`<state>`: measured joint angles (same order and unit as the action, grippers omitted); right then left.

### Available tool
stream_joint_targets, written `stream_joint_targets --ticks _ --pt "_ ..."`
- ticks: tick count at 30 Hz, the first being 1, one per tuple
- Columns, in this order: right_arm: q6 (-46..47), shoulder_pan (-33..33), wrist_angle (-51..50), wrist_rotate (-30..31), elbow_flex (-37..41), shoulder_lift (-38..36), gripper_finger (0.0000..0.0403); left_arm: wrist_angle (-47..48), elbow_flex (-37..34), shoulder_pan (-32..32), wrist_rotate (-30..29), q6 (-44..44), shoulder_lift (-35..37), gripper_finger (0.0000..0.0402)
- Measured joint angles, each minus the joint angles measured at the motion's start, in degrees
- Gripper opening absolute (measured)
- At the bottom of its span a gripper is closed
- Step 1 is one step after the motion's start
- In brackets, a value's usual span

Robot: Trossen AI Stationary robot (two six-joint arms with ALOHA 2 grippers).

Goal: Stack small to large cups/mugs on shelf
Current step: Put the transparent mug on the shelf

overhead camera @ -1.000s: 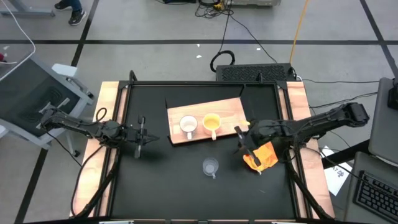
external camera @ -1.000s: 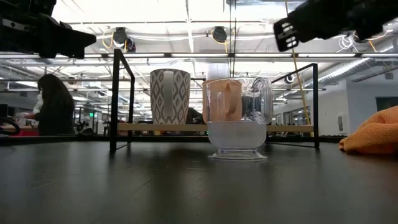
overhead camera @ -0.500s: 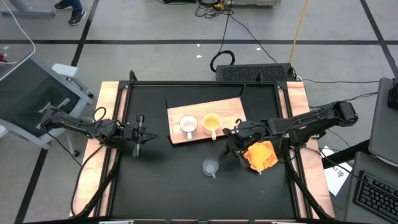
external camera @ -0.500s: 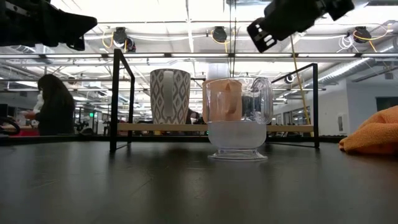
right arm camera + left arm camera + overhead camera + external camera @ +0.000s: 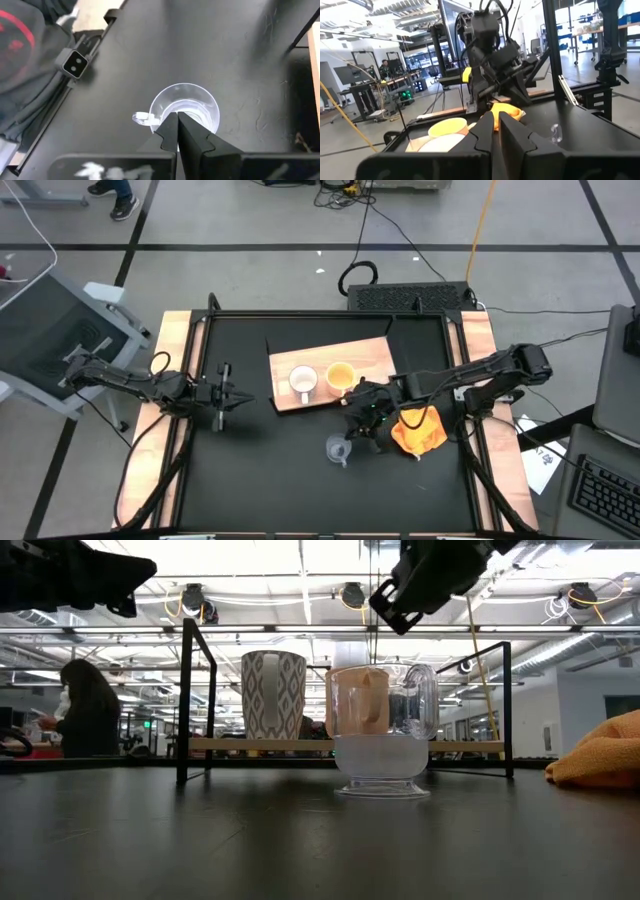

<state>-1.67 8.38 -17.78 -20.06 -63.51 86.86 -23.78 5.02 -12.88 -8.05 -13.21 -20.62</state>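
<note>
The clear glass cup [image 5: 338,448] stands on its foot on the black tabletop near the table's near side; it also shows in the low view [image 5: 385,745] and the right wrist view [image 5: 186,107]. My right gripper [image 5: 355,428] [image 5: 176,126] is shut and hovers above the glass cup's rim, well clear of it in the low view [image 5: 400,598]. The white mug [image 5: 302,383] [image 5: 273,693] and the yellow-orange mug [image 5: 340,377] stand side by side on the light-brown shelf board [image 5: 365,355]. My left gripper [image 5: 238,395] [image 5: 495,131] is shut and waits over the table's left part.
An orange-yellow cloth [image 5: 420,430] [image 5: 600,762] lies crumpled on the tabletop right of the glass cup, under my right arm. The shelf's black metal frame [image 5: 185,700] rises around the board. Bare black tabletop [image 5: 260,470] lies left of the glass cup. A person [image 5: 85,710] sits in the room behind.
My right gripper has moved from above the cloth toward the table's left and near edge, ending above the glass cup, and has stayed shut. The cups, the board and the cloth have kept their places.
</note>
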Motion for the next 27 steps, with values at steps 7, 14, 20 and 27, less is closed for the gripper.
stream_joint_targets --ticks 7,14,20,27 --pt "-3.15 -0.18 -4.39 0.3 -3.63 3.1 0.0 -0.14 0.0 0.0 0.0 0.27 0.0 0.0031" --pt "-3.1 -0.74 -6.67 0.44 -7.65 5.03 0.0005 -0.1 0.0 0.0 0.02 1.2 0.02 0.0031" --pt "-2.67 -2.15 -11.52 0.66 -12.94 9.93 0.0015 -0.34 0.0 0.0 0.05 1.32 0.0 0.0031" --pt "-5.35 -2.3 -18.12 0.71 -17.54 15.46 0.0016 -0.27 0.0 0.0 0.09 1.77 0.0 0.0031"
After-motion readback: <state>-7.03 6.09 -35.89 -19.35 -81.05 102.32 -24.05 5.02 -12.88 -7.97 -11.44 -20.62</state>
